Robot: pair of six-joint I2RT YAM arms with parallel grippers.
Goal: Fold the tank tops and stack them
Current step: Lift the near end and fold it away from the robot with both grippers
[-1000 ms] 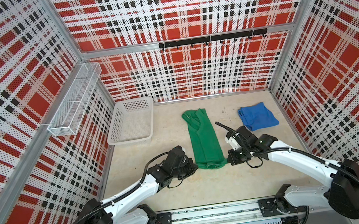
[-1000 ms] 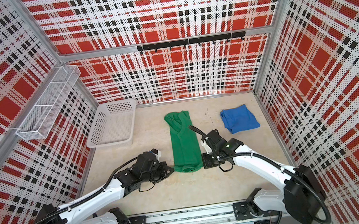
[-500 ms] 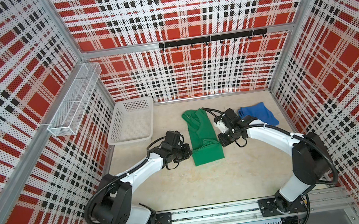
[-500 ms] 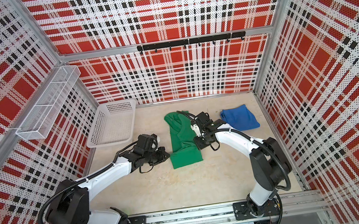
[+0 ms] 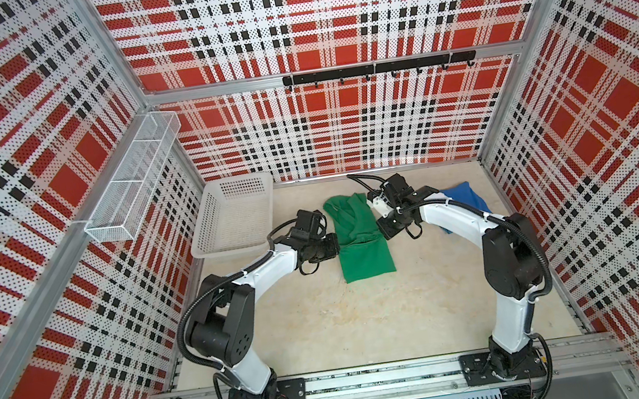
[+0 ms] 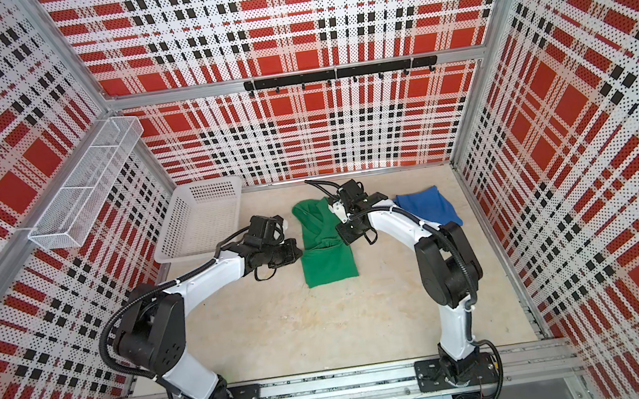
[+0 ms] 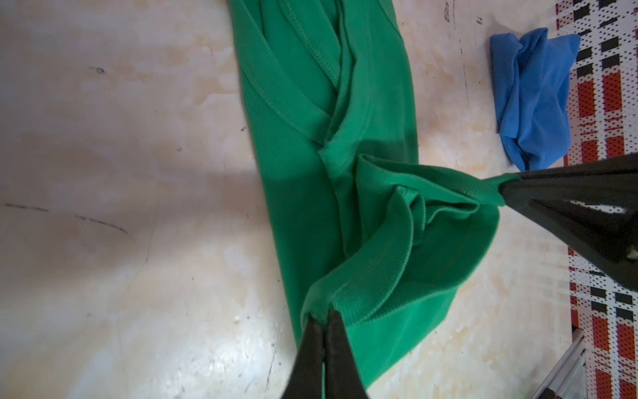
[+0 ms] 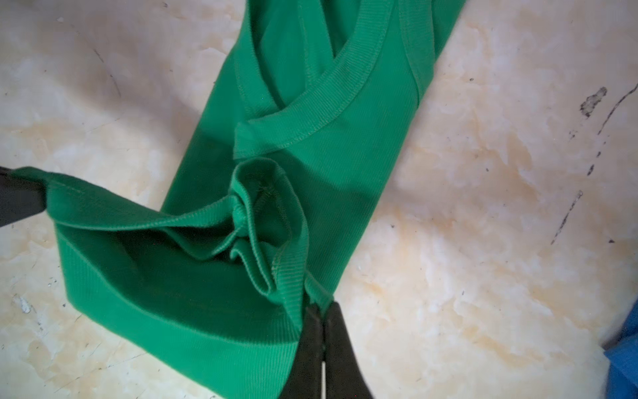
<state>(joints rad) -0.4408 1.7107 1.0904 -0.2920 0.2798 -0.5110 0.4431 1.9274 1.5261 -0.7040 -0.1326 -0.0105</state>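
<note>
The green tank top (image 5: pixel 363 254) lies on the table (image 5: pixel 367 320) just below the centre of both top views. It is a narrow strip whose long axis runs up and down the frame, with the strap end toward the back wall. The left gripper (image 5: pixel 334 244) is at its left edge and the right gripper (image 5: pixel 383 235) at its right edge, level with each other about midway along the strip. Both wrist views show each gripper clamped tight on one corner of the hem. The hem is doubled back over the body and sags between them in loose, bunched loops.

The strap end lies straight up the frame from both grippers, so the fold probably calls for carrying the hem that way, both arms in parallel and equally near.

The fabric is a soft ribbed knit with stitched bands at the neck and armholes.

The blue tank top (image 5: pixel 463 199) is a compact bundle right of the green one, partly hidden behind the right arm. The white basket (image 5: pixel 230 237) sits to the left.
</note>
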